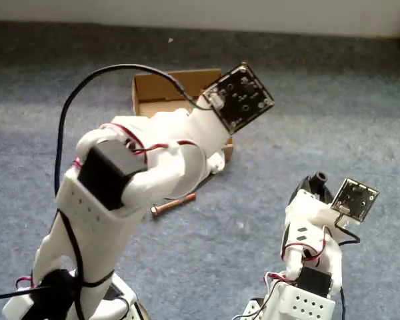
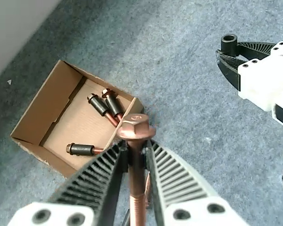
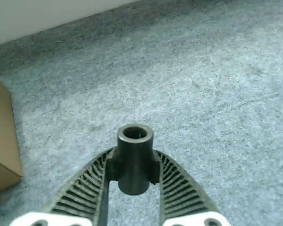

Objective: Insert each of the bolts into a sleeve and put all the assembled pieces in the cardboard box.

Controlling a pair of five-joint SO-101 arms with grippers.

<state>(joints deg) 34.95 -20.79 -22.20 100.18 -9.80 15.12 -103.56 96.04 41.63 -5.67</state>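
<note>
Left gripper (image 2: pixel 136 146) holds a bolt (image 2: pixel 137 181) over grey carpet (image 2: pixel 179 61); wall (image 2: pixel 12 28) behind.

Copper bolt (image 2: pixel 136 155), black sleeve (image 3: pixel 134 157) (brown box (image 2: pixel 37 115))

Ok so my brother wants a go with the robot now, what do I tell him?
Left hand: shut on a bolt, near the box.
Right hand: shut on a sleeve.
Done: three assembled pieces lie in the box.
Left: push the held bolt into the held sleeve and box it. The loose bolt on the carpet needs a sleeve too.
</note>
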